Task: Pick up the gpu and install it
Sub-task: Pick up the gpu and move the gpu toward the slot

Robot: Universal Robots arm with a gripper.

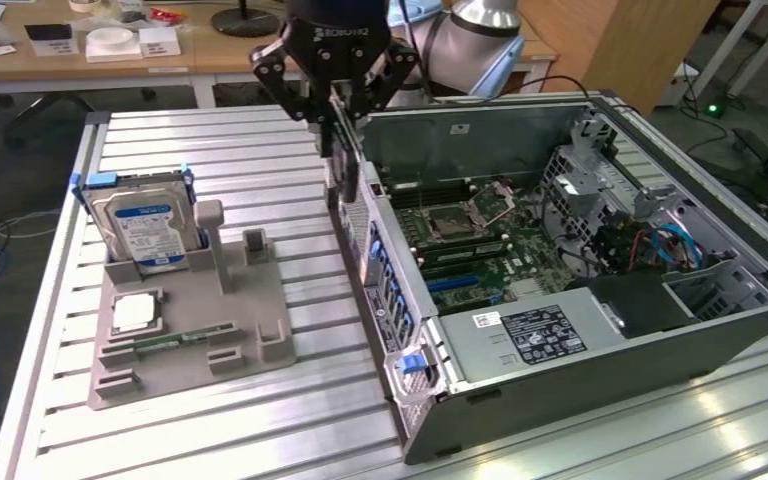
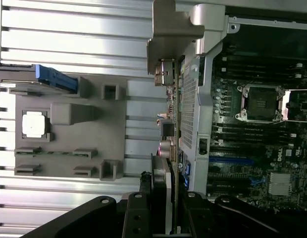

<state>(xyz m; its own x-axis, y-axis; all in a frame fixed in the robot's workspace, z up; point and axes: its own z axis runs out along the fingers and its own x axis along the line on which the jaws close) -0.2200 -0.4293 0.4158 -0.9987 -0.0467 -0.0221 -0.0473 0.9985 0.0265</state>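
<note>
Drive [image 1: 151, 225] in holder [image 1: 261, 300] (gpu [image 2: 169, 34] in gripper [image 1: 335, 115])

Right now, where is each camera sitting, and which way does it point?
Exterior view: off the arm and raised, looking down across the table at the tray and open case; the arm and end effector, gripping the gpu, show at its top.
Wrist view: on the wrist, looking along the end effector and gpu, down onto the tray and case.
Shared: end effector, gpu, tray, case.
</note>
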